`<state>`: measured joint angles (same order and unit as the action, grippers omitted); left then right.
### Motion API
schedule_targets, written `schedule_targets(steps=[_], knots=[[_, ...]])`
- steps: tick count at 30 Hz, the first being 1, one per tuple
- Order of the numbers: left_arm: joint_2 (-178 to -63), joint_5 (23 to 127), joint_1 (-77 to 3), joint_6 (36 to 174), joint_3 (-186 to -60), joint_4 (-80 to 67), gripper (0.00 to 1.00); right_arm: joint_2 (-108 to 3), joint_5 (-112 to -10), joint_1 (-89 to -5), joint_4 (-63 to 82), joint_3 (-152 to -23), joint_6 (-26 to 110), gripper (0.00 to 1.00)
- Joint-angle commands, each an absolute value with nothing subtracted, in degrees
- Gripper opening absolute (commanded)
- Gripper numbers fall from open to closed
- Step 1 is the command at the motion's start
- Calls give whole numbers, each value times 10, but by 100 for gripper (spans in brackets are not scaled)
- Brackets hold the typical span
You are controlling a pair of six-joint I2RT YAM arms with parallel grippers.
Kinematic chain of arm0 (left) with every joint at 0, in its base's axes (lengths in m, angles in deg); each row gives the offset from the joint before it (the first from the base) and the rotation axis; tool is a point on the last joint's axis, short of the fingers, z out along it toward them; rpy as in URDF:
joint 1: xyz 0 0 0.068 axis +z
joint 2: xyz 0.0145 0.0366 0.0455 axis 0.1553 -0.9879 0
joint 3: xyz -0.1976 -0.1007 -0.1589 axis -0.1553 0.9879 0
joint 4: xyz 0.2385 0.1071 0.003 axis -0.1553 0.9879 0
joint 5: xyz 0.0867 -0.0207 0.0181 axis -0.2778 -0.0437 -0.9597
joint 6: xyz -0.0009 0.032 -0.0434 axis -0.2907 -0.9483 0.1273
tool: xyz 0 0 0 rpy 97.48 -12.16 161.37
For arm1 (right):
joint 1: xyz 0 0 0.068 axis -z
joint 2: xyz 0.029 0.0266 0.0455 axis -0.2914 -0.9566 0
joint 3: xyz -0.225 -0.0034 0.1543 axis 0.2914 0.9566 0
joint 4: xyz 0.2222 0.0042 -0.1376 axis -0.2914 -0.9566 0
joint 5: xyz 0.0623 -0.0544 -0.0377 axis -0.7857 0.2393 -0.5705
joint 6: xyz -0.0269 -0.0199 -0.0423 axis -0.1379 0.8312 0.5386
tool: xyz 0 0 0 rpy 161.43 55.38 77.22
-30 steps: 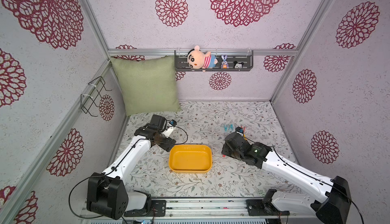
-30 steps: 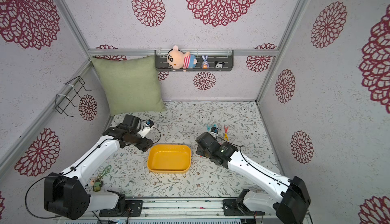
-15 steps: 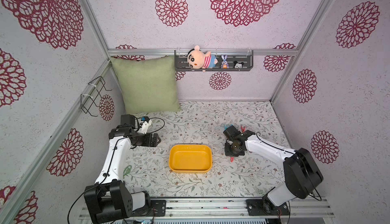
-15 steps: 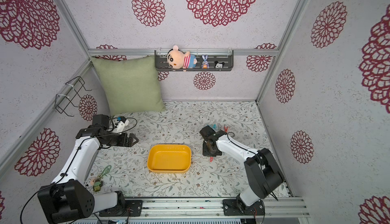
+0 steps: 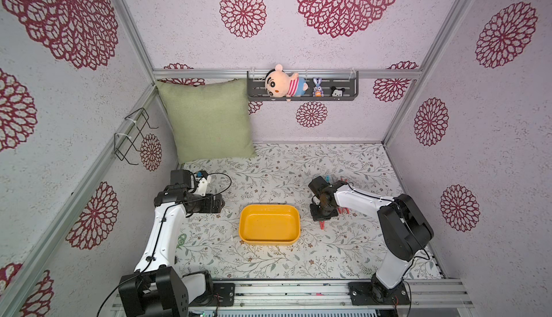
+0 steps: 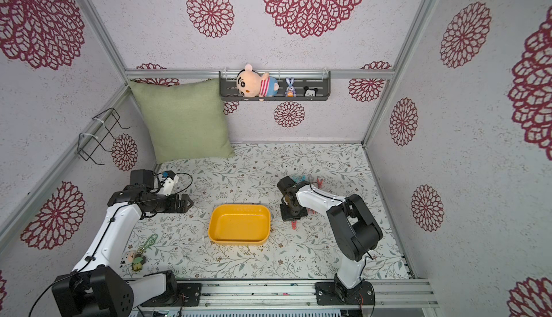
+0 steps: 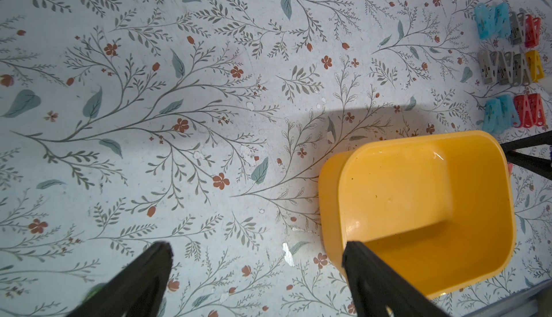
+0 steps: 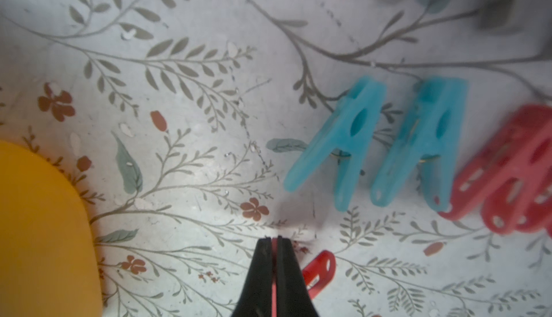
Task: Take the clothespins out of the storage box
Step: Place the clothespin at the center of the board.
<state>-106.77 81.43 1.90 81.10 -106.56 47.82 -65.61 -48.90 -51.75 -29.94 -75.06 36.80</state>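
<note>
1. My left tool (image 7: 257,248): jaws wide, nothing between them. It hangs over the counter (image 5: 268,175) left of the box, forearm about level, pointing toward the box.

2. Box (image 5: 268,225): yellow, upright, bare inside. No clothespin lies in it, so I judge the job to be at its start.

3. My right tool (image 8: 274,239): pinched narrow on a red clothespin (image 8: 319,266), 1 end jutting out beside the fingers. It sits just right of the box, low over the counter and pointing down, elbow raised behind.

4. Clothespins (image 7: 507,70): 3 short rows on the counter right of the box. The nearest row, 2 blue then red, lies side by side with long axes parallel, just beside my right tool. The right arm is the nearer one.
</note>
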Motion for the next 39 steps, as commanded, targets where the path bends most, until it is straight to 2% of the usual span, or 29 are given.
schedule_targets(steps=[1,15,21,27,28,33,34,36,39], knots=[[-1064,815,23,814,-1067,466,97,-665,-484,-521,-304,-769,370,0],[-1069,829,24,812,-1069,472,97,-683,-463,-521,-305,-768,374,2],[-1074,834,23,812,-1071,474,97,-683,-453,-520,-304,-765,380,8],[-1074,837,24,810,-1071,476,97,-681,-460,-520,-302,-766,382,23],[-1074,838,24,811,-1072,477,97,-678,-459,-520,-303,-766,381,28],[-1073,840,23,810,-1072,478,97,-661,-464,-520,-302,-768,380,30],[-1073,840,24,810,-1072,479,98,-656,-467,-520,-302,-770,380,35],[-1072,839,24,810,-1072,479,97,-642,-474,-520,-301,-771,380,37],[-1069,839,24,809,-1070,476,97,-607,-481,-522,-301,-773,377,45]])
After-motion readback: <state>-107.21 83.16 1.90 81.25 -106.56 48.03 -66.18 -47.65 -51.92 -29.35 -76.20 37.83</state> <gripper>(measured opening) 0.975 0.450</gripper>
